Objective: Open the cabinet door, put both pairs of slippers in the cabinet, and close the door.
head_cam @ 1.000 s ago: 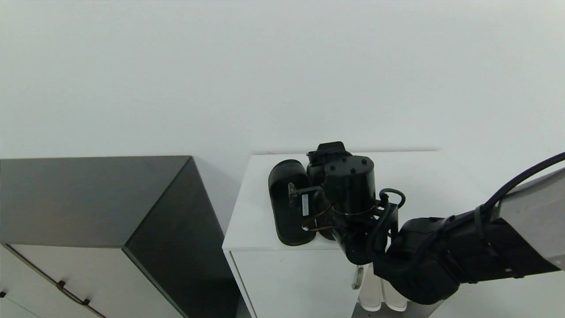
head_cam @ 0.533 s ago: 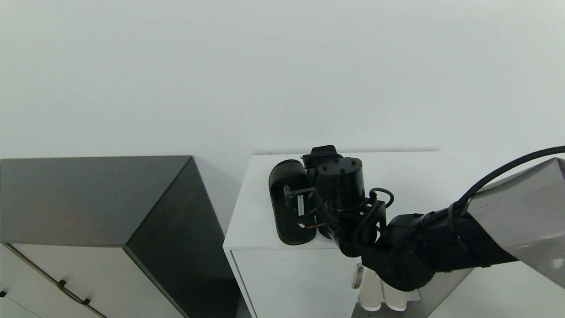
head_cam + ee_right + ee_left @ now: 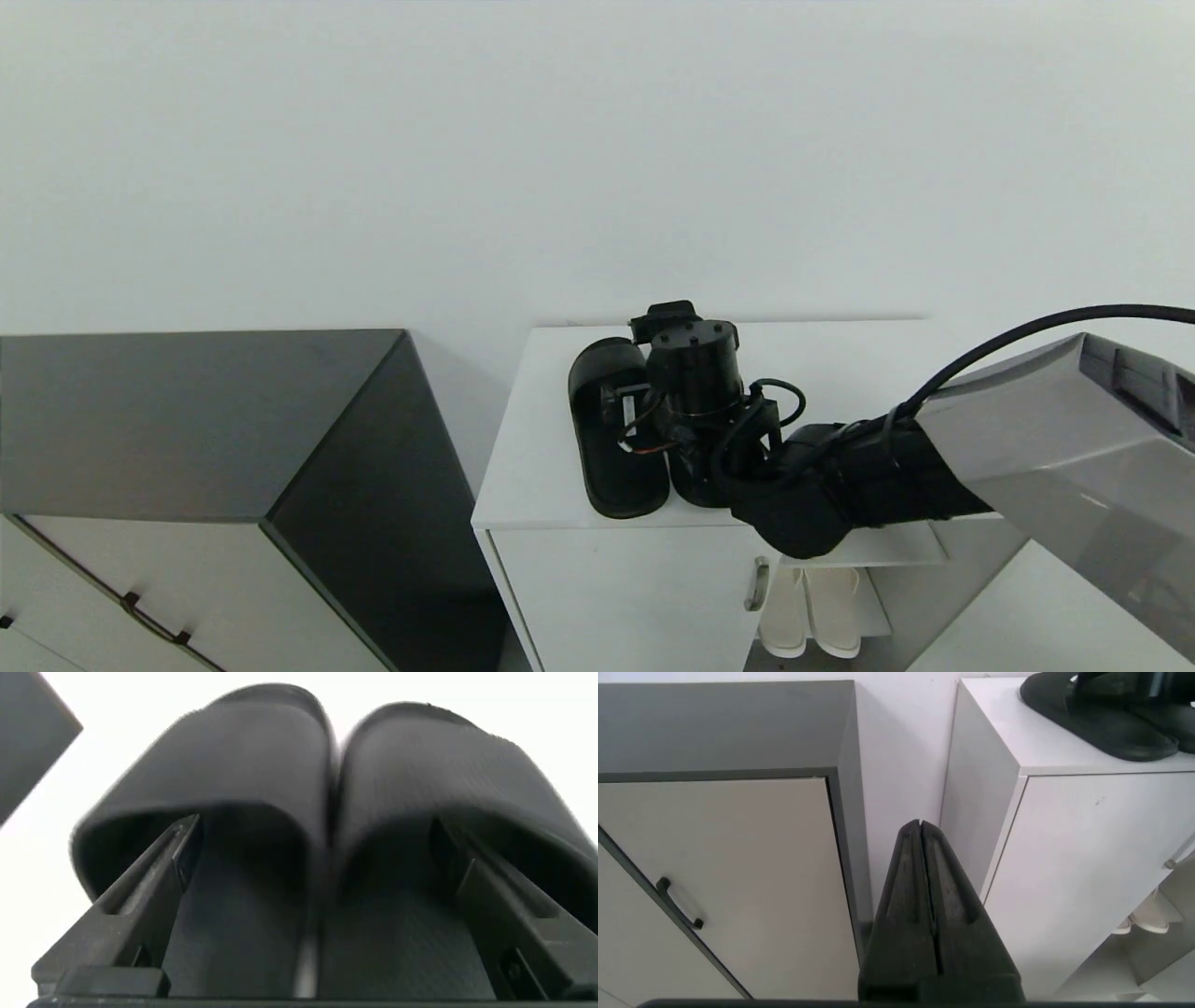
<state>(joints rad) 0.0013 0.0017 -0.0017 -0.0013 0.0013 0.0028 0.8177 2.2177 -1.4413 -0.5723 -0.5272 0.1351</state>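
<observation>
With the white cabinet [image 3: 616,597] standing open and the white slippers [image 3: 808,611] already sitting inside, the right gripper [image 3: 313,849] is holding its jaws spread around the black slippers [image 3: 616,439] near the cabinet top's front left corner, the left gripper [image 3: 922,887] is hanging with jaws pressed together, and stowing this pair and closing the door are remaining.

I am seeing the black slippers [image 3: 425,784] at frame centre showing a matt, finely grained rubbery skin; the white cabinet [image 3: 541,448] beneath is looking smooth, faintly satin.
</observation>
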